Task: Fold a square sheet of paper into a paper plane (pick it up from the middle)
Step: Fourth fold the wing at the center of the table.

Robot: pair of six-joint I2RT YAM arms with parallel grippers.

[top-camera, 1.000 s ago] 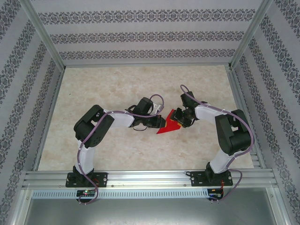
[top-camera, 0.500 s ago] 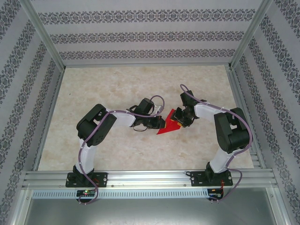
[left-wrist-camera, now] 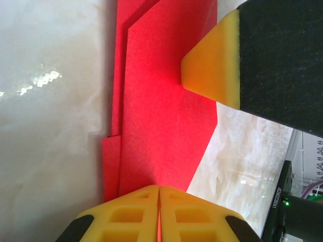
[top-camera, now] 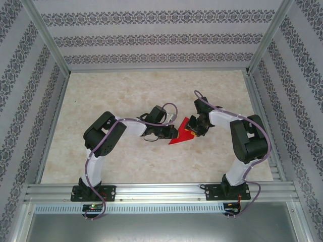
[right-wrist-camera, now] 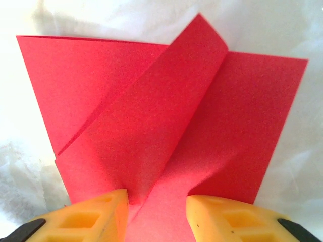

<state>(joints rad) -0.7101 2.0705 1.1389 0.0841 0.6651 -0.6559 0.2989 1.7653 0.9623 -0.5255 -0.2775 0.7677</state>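
Note:
The square sheet of paper (top-camera: 180, 137) lies folded on the table as a red layered wedge between both arms. My left gripper (top-camera: 173, 132) is shut on its left edge. In the left wrist view a thin red line of paper (left-wrist-camera: 161, 116) runs between the closed yellow pads of that gripper (left-wrist-camera: 159, 189). My right gripper (top-camera: 195, 129) is at the paper's right end. In the right wrist view its yellow fingers (right-wrist-camera: 96, 214) stand apart, open, with a raised ridge of the paper (right-wrist-camera: 166, 121) bulging up between them. One finger of the right gripper (left-wrist-camera: 214, 65) rests on the paper's far end.
The marble-patterned tabletop (top-camera: 126, 91) stretches round the paper on all sides. Patterned walls and an aluminium frame (top-camera: 151, 191) box in the workspace. The arms' bases are bolted to the near rail.
The right gripper's jaws have narrowed round the paper. The left gripper has held still, still shut on the paper. The paper has stayed in place.

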